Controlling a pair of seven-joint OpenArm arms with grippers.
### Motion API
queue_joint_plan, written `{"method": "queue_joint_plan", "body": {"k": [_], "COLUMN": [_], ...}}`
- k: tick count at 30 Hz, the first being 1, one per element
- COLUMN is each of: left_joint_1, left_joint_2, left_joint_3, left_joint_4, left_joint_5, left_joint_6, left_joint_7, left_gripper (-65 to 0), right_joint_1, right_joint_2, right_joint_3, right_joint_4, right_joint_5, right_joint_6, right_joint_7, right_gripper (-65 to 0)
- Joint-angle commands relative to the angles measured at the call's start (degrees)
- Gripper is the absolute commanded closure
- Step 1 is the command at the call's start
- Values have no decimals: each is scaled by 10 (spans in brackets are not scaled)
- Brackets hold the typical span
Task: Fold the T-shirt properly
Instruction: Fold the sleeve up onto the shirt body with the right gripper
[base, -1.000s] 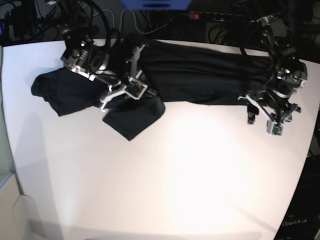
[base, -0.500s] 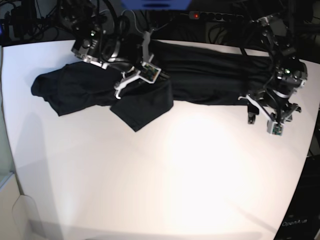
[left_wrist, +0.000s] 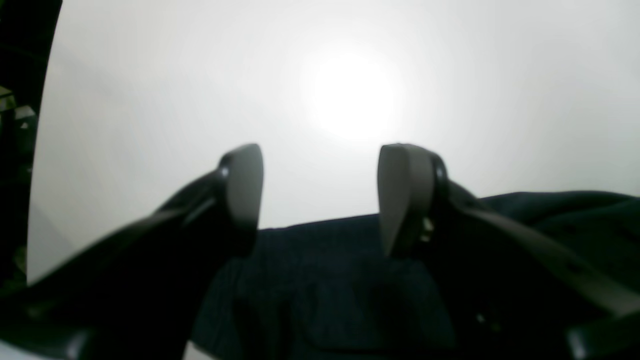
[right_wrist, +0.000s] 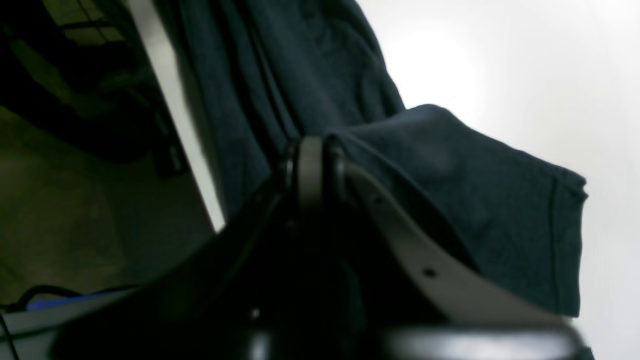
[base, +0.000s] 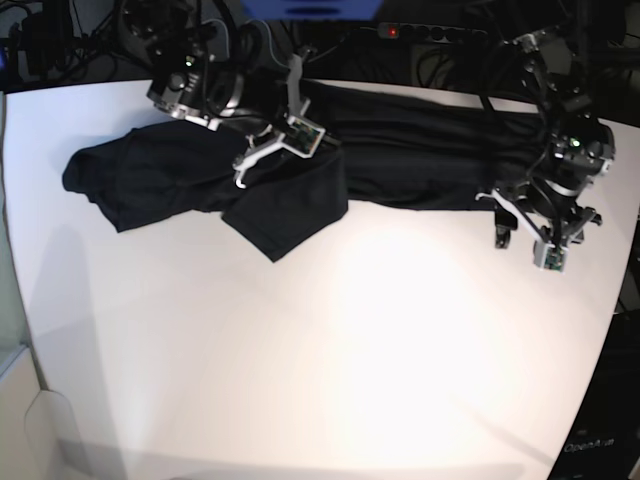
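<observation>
The black T-shirt (base: 420, 150) lies stretched along the back of the white table (base: 330, 350). One flap is folded toward the front at the left of centre, and a bunched part trails off to the left. My right gripper (base: 318, 150) sits over that flap. In the right wrist view its fingertips (right_wrist: 310, 160) are pressed together on the edge of the T-shirt (right_wrist: 450, 200), which drapes off to the right. My left gripper (base: 520, 245) hovers at the shirt's right end. Its pads (left_wrist: 245, 185) stand wide apart with nothing between them, above the hem of the T-shirt (left_wrist: 325, 280).
Cables and a power strip with a red light (base: 392, 31) run behind the table's back edge. A dark box (base: 600, 420) stands off the table at the front right. In the right wrist view the back edge of the table (right_wrist: 175, 125) drops to the floor.
My right gripper has carried the shirt's flap to the right and toward the back edge, mostly in the first half second. The left arm has not moved.
</observation>
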Motion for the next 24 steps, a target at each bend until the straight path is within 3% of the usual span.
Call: {"method": "queue_joint_plan", "body": {"k": [1, 5, 9, 16, 24], "left_joint_1": [-7, -7, -7, -8, -38], "left_joint_2": [-5, -5, -5, -3, -5], "left_joint_3": [-1, -1, -1, 3, 132], "left_joint_4": [12, 14, 15, 15, 16], "left_joint_5": [-8, -8, -8, -9, -9], "left_joint_6": [3, 3, 3, 2, 2], "left_joint_7": [-12, -12, -12, -12, -12], "left_gripper": [-352, -352, -352, -352, -352], "right_joint_1": [1, 6, 6, 11, 12], "right_joint_2": [-1, -1, -1, 0, 0], "right_joint_3": [-1, -3, -3, 15, 123], "right_joint_4": [6, 6, 6, 7, 7], "right_joint_5": [9, 9, 9, 8, 8], "right_joint_6": [-3, -3, -3, -3, -3], "right_joint_7": [9, -30, -35, -36, -36], "right_gripper": [-81, -305, -454, -469, -469]}}
